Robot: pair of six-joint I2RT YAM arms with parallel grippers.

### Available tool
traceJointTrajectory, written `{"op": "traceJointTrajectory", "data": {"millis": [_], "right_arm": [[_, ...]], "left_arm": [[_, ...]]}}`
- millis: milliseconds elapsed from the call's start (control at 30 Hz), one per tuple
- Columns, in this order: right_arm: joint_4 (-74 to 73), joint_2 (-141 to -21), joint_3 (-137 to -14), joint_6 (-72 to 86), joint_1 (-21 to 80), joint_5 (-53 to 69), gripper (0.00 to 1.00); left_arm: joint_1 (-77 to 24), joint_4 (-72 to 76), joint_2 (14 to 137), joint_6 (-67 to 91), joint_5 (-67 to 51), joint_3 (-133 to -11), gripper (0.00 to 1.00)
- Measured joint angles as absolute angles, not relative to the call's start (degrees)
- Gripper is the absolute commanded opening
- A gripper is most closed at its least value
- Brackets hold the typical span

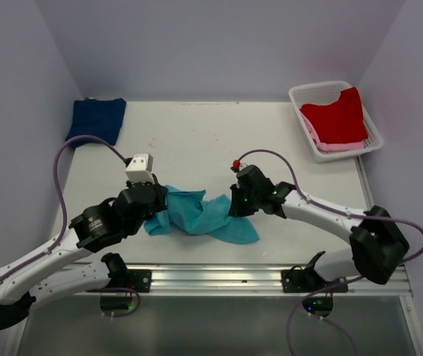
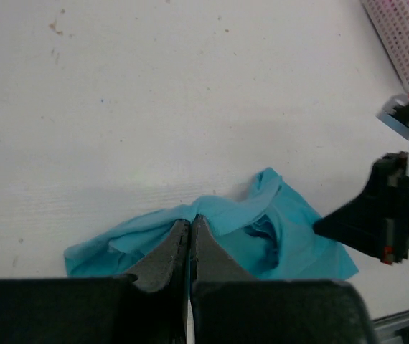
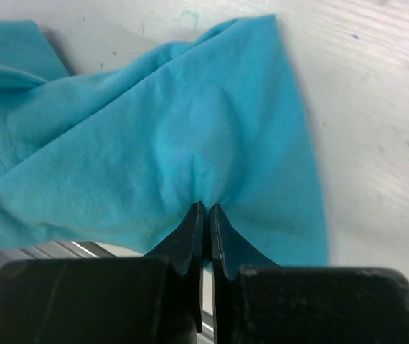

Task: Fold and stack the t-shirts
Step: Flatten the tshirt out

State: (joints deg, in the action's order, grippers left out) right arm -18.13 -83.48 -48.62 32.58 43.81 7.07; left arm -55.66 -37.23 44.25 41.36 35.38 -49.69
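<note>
Teal shirt [image 1: 200,216] crumpled on desk [image 1: 197,141]; left jaws, right jaws each clamp a fold, prob. to spread it flat.

The whole table [image 1: 197,133] is seen from above and behind the arm bases. The left wrist view is aimed low across the tabletop past the left gripper [image 2: 190,223], and the right gripper [image 2: 319,228] and basket [image 2: 405,36] are taken in. The right wrist view is held very close. The teal shirt [image 1: 200,215] is shared by all three.
</note>
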Motion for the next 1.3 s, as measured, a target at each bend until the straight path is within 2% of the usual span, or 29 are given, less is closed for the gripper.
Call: {"op": "traceJointTrajectory", "data": {"millis": [200, 400, 633, 933, 1100, 1300], "right_arm": [[-29.98, -64.82, -44.53, 34.11, 48.95, -4.45, 0.0], [-38.76, -54.22, -41.08, 38.94, 52.23, -11.0, 0.0], [-47.99, -52.73, -41.08, 45.39, 53.01, -17.87, 0.0], [-49.91, -51.68, -41.93, 49.34, 54.13, -25.87, 0.0], [-46.83, -47.11, -41.91, 45.17, 55.57, -23.24, 0.0], [-41.95, -49.41, -41.89, 40.82, 59.51, -15.35, 0.0]], "left_arm": [[-55.57, -38.79, 43.9, 40.6, 42.89, -51.16, 0.0], [-53.19, -37.36, 46.22, 35.51, 47.24, -54.59, 0.0], [-43.2, -32.08, 48.12, 26.85, 49.17, -58.96, 0.0], [-39.94, -26.98, 54.17, 21.78, 47.4, -63.7, 0.0], [-37.76, -26.35, 56.23, 20.93, 46.63, -65.91, 0.0], [-36.42, -25.3, 58.24, 19.62, 46.22, -70.0, 0.0]]}}
